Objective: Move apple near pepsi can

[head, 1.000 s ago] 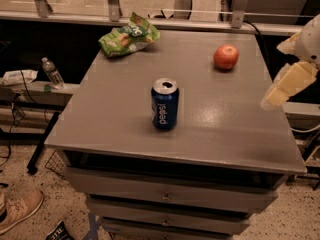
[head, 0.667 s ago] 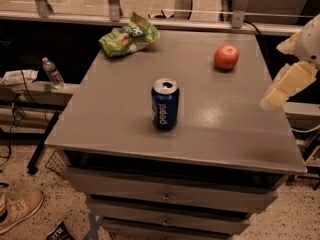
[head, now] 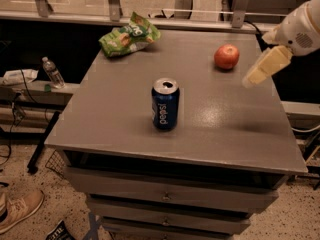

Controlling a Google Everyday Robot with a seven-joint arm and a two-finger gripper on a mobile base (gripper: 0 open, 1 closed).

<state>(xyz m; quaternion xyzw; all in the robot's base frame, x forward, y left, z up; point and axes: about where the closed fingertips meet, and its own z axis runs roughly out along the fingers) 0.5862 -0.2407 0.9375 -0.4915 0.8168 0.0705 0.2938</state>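
Observation:
The red-orange apple [head: 226, 56] sits on the grey table [head: 110, 119] at the back right. The dark blue pepsi can [head: 165, 105] stands upright near the middle of the table, well in front and to the left of the apple. My gripper [head: 261, 68], cream-coloured on a white arm, comes in from the right edge. It hangs above the table just right of the apple and a little nearer the front, apart from it. It holds nothing that I can see.
A green snack bag [head: 129, 35] lies at the table's back left corner. Drawers [head: 165, 196] sit under the tabletop. A water bottle [head: 52, 72] stands on a low shelf to the left. A shoe [head: 17, 209] is on the floor at bottom left.
My gripper has moved left and slightly back, closer to the apple. The apple, the can and the bag have not moved.

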